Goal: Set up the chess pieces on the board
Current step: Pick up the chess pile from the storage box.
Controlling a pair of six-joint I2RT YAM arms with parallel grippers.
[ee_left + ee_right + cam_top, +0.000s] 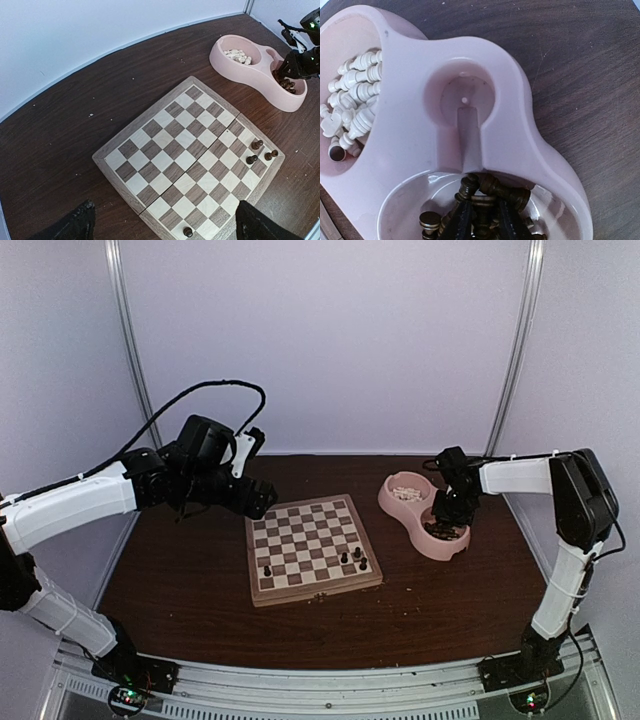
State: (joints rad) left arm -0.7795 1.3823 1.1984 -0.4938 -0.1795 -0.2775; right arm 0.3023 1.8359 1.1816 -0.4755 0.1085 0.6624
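The board (312, 548) lies mid-table with several dark chess pieces on it: one (188, 231) on a near-edge square and three (257, 144) close together at its right side. My left gripper (167, 226) hovers open above the board's left edge, with nothing between its fingers. My right gripper (483, 204) reaches down into the near cup of the pink double bowl (410, 125). Its black fingers (462, 222) are part open around one dark piece (482, 217) in the heap (517, 189). Cream-white pieces (355, 95) fill the other cup.
The pink bowl (392, 502) stands right of the board, a small gap away. A small metal clasp (318, 592) marks the board's near edge. White walls close in the table's back and sides.
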